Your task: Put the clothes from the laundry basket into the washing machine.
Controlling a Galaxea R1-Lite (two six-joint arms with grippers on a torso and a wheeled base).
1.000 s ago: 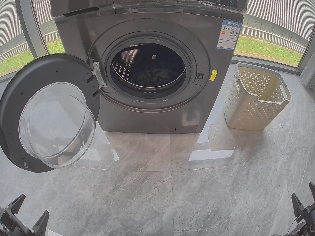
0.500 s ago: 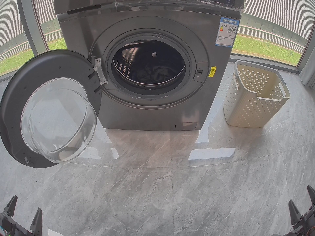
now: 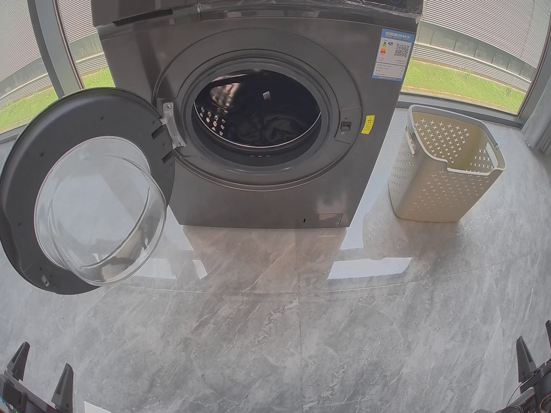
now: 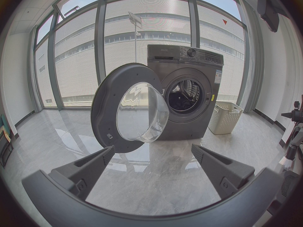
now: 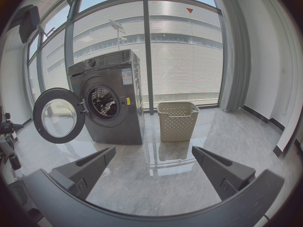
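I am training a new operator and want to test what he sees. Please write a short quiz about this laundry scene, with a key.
1. True or false: dark clothes lie inside the washer.
2. Where does the basket stand, by the robot's sides? A) left of the washer B) right of the washer C) on top of it
3. Fill in: the left gripper and right gripper are both ____.
Key: 1 true; 2 B; 3 open.
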